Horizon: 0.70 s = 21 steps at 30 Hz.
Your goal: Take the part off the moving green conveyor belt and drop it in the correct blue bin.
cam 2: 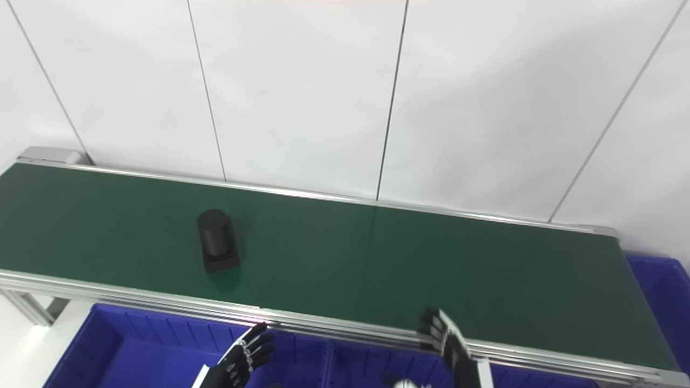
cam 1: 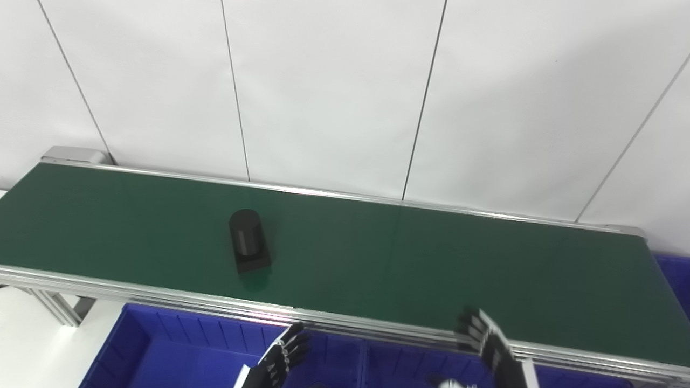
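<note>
at the far left a blue bin [cam 1: 161,345] sits below the near rail of the green conveyor belt [cam 1: 377,253], which runs across the whole scene in front of a white panelled wall [cam 1: 334,91]. on the left part of the belt stands the part [cam 1: 248,240], a black cylinder on a squarish black base, well apart from both hands and resting on the belt surface between its two rails. next comes the left hand [cam 1: 283,355], low over the bins just beside the near rail, holding nothing, its fingers spread and pointing toward the belt. a second blue bin [cam 1: 404,366] lies beside the first, under the middle of the rail. further right the right hand [cam 1: 488,339] reaches up over the near rail, its fingers apart and empty, slightly blurred. at the far right another blue bin [cam 1: 674,280] shows past the belt's end.
</note>
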Each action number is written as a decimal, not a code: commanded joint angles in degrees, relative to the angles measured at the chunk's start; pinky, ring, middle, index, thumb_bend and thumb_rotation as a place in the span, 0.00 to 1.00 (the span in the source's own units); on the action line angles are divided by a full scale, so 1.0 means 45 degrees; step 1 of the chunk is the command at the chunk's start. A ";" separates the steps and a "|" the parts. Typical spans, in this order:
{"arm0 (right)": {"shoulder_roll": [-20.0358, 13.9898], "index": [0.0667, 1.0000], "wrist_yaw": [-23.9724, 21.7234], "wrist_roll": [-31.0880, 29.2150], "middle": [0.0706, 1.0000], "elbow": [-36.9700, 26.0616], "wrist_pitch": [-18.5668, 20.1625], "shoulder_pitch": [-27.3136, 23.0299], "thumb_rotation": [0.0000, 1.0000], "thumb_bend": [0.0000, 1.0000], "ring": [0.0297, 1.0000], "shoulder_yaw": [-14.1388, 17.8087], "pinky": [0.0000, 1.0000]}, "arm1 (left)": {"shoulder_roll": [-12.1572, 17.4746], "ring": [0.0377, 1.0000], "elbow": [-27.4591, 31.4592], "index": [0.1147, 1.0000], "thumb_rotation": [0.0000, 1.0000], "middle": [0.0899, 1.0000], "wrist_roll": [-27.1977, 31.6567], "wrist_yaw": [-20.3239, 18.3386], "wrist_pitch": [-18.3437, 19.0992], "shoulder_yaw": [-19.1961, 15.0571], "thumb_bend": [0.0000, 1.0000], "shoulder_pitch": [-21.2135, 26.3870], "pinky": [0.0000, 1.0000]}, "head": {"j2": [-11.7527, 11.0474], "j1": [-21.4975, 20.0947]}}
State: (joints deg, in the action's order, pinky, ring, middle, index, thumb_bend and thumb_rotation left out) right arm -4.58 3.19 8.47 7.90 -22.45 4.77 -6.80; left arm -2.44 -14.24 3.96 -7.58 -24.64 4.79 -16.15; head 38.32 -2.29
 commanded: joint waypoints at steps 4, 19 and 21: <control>0.0010 0.83 -0.0372 -0.0198 0.79 -0.0596 0.0427 -0.1045 0.13 0.70 0.75 0.0157 0.65 | 0.0005 0.83 0.0415 0.87 0.00 0.85 0.0110 -0.0182 -0.0501 -0.0098 0.50 0.0225 0.86 | -0.0103 0.0035; 0.0321 0.86 -0.1069 0.0892 0.81 -0.0652 0.2241 -0.4845 0.17 0.76 0.77 -0.0487 0.69 | -0.0189 0.83 0.0215 0.87 0.00 0.85 0.0103 -0.0215 -0.0505 -0.0206 0.53 0.0205 0.86 | -0.0555 0.0505; 0.0342 0.87 -0.1229 0.1029 0.82 -0.0286 0.2232 -0.5391 0.18 0.77 0.79 -0.0697 0.71 | -0.0209 0.83 0.0116 0.87 0.00 0.85 0.0120 -0.0235 -0.0506 -0.0234 0.52 0.0235 0.86 | -0.0600 0.0606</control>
State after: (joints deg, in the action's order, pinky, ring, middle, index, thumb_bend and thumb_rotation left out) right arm -3.82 -1.69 12.59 7.34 -12.75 -16.24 -9.45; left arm -2.75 -14.52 4.19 -8.15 -24.64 4.02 -15.40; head 35.86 0.00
